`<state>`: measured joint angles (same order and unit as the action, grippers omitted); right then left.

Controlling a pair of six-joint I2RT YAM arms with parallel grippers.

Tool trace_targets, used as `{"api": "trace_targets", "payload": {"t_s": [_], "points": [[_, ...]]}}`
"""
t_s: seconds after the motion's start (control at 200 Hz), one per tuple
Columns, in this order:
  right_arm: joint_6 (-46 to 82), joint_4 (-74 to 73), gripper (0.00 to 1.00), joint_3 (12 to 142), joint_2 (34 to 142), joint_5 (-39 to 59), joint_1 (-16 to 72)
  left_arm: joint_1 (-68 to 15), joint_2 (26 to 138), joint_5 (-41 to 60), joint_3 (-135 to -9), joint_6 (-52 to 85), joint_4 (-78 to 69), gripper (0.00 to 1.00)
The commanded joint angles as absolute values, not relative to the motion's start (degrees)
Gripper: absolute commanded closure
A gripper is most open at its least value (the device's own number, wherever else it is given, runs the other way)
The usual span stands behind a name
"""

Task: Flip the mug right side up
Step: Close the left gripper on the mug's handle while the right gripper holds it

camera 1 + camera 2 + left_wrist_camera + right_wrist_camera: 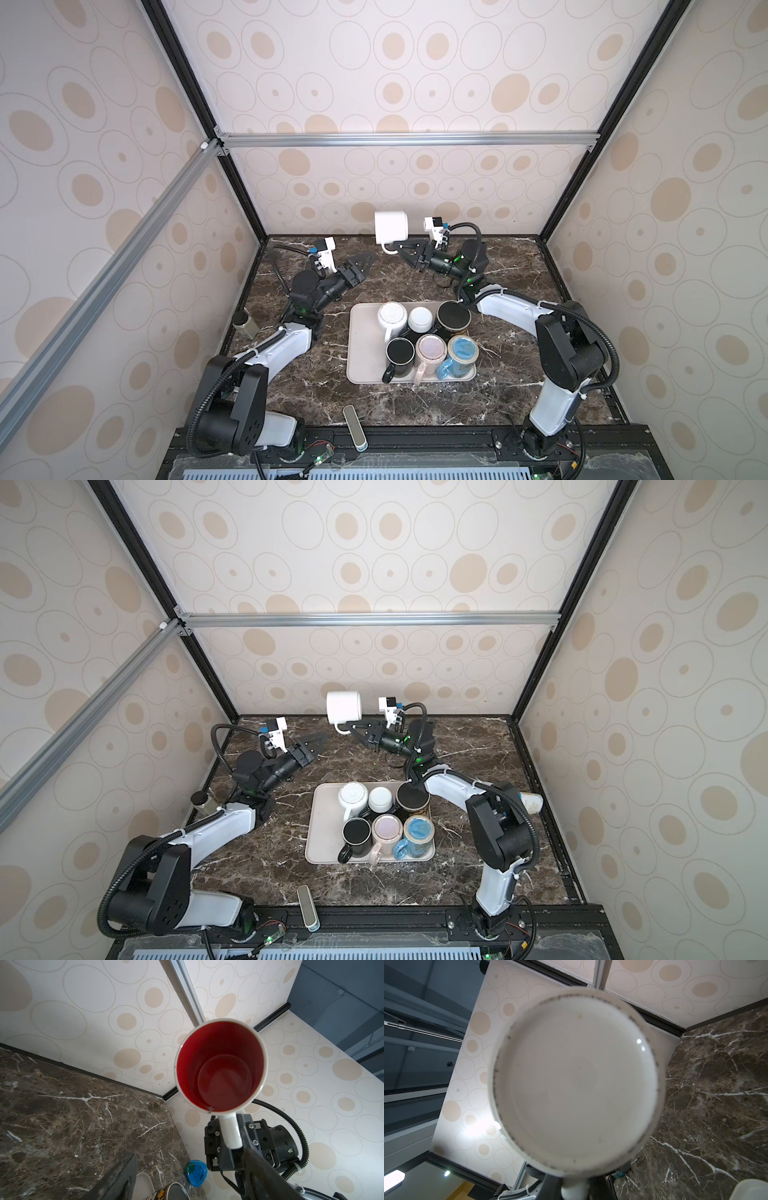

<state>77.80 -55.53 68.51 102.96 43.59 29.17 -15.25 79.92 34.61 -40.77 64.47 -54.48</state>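
A white mug (390, 226) with a red inside hangs on its side in the air over the back of the table, seen in both top views (343, 706). My right gripper (399, 245) is shut on its handle. Its mouth (220, 1068) faces the left wrist camera, where the right gripper (230, 1140) pinches the handle. The mug's base (577, 1080) fills the right wrist view, above the right gripper (574, 1188). My left gripper (365, 262) stands open and empty, to the left of the mug and lower, its fingers apart (189, 1153).
A beige tray (361, 374) in the middle of the marble table holds several mugs, among them a white one (392, 316), a black one (400, 351), a pink one (431, 349) and a blue one (462, 351). A small jar (245, 324) stands at the left wall. A grey bar (354, 426) lies at the front edge.
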Motion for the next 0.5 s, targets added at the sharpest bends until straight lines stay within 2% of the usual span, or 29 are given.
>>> {"api": "trace_targets", "payload": {"t_s": [0.0,0.27,0.49], "points": [[78.1,-62.7,1.00,69.1,101.2,45.2,29.6,-15.9,80.9,35.8,-43.8,67.7,-59.9,0.21],[78.7,-62.4,1.00,70.6,102.6,47.2,30.2,-15.9,81.5,35.7,-44.1,69.6,-61.3,0.27],[77.0,-59.7,1.00,72.1,103.5,48.3,31.1,-16.0,82.6,36.9,-45.1,70.9,-62.6,0.38]]}}
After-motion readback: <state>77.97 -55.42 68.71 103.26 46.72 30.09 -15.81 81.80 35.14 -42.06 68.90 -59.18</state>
